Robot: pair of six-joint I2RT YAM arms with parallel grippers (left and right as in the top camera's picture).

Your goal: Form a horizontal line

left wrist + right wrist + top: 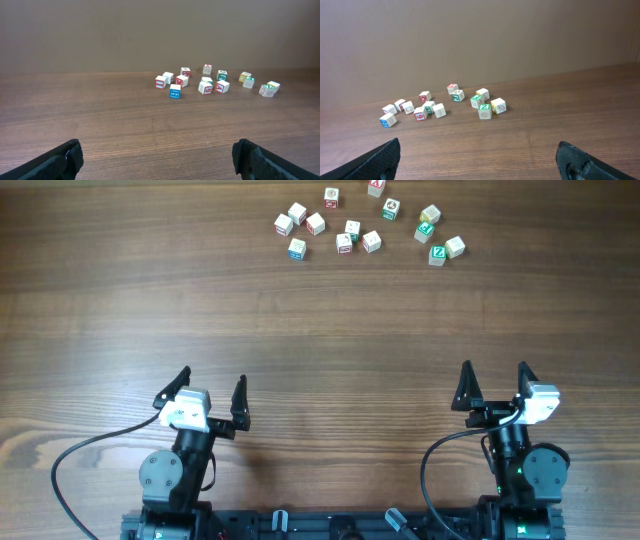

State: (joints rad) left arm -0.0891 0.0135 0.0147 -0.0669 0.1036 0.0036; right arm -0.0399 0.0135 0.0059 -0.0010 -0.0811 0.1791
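Several small white letter cubes lie scattered at the far side of the table, and no three of them stand in a touching row. A blue-printed cube (297,248) (175,92) (387,120) sits at the left front of the group. A red-printed cube (344,243) (205,88) (420,114) and a mostly plain white cube (371,242) (222,86) (439,110) sit near the middle, close together. My left gripper (213,385) (157,155) and my right gripper (495,375) (477,155) are both open and empty near the table's front, far from the cubes.
Green-printed cubes (425,230) (437,253) (484,111) lie loose at the right of the group, with a yellowish cube (455,246) beside them. More red-printed cubes (331,197) sit at the back. Bare wooden table (320,330) lies between grippers and cubes.
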